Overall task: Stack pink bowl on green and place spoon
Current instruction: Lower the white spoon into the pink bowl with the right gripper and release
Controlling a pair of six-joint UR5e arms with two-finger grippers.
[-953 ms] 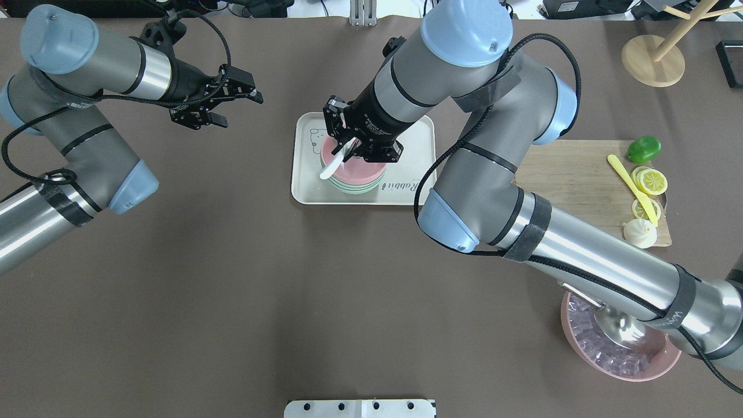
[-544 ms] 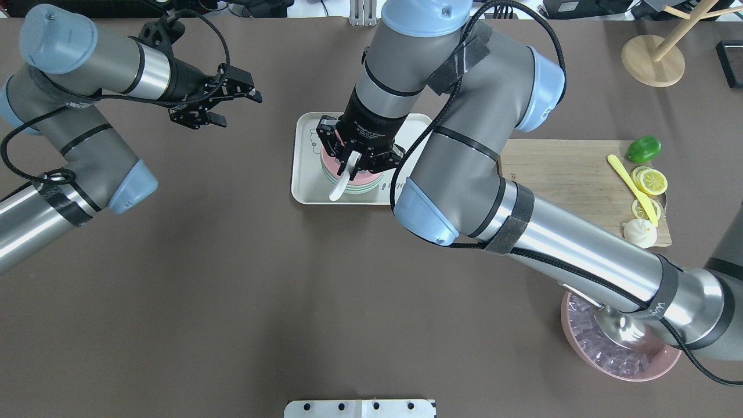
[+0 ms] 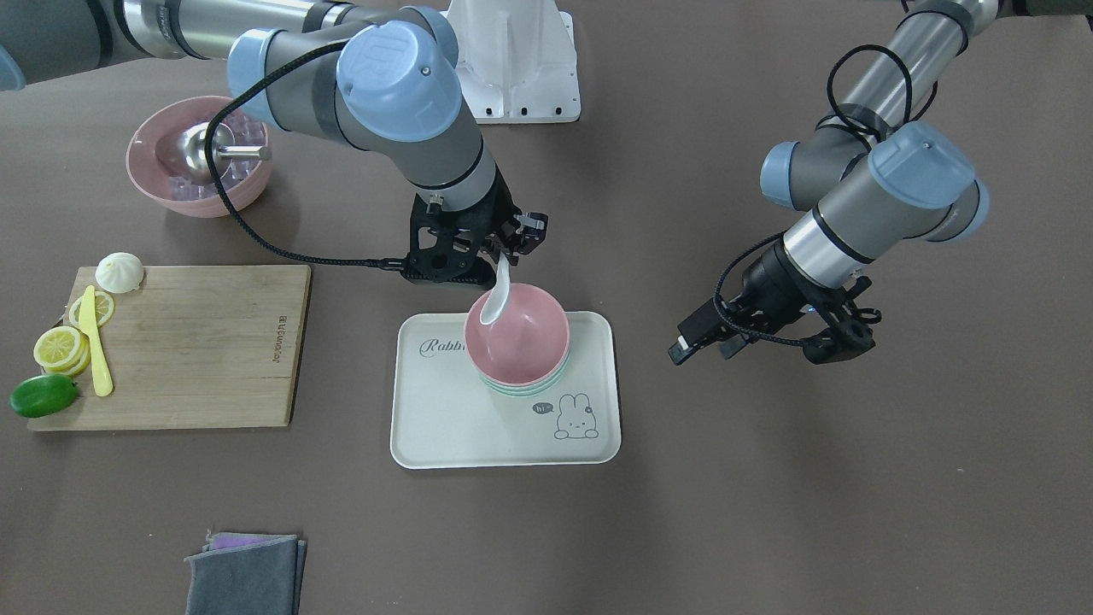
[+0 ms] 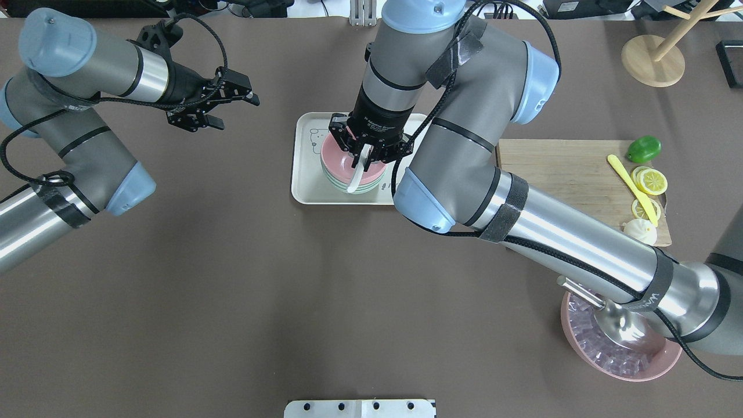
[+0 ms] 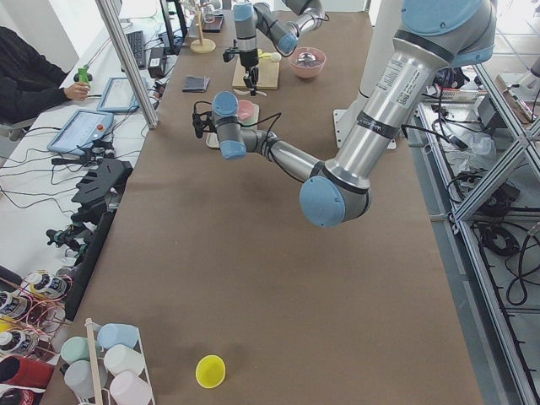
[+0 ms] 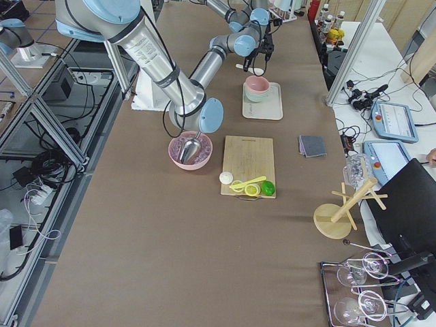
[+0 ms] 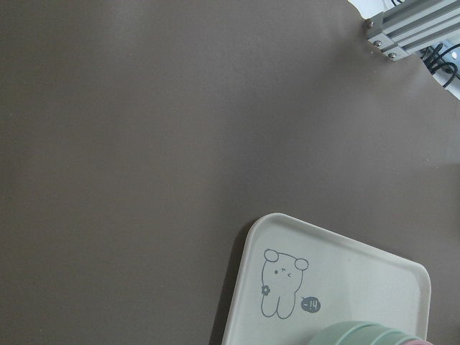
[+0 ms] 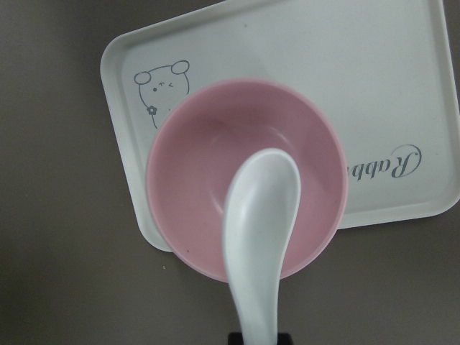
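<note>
Right gripper [image 4: 365, 152], clamped on the spoon [image 4: 358, 174], has just shifted it a little, still over the pink bowl [image 8: 194, 180], already nested on green [image 3: 514, 389], mid-tray [image 3: 444, 418], centre frame, so only the drop looks left.

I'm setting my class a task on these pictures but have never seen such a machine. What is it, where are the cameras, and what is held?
Two robot arms work at a table. Four fixed cameras look from above, in front and both ends; one sits on each wrist. A tray holds a pink bowl stacked on a green bowl. The right gripper holds a white spoon at the pink bowl. The left gripper hangs open and empty. A cutting board lies aside.
</note>
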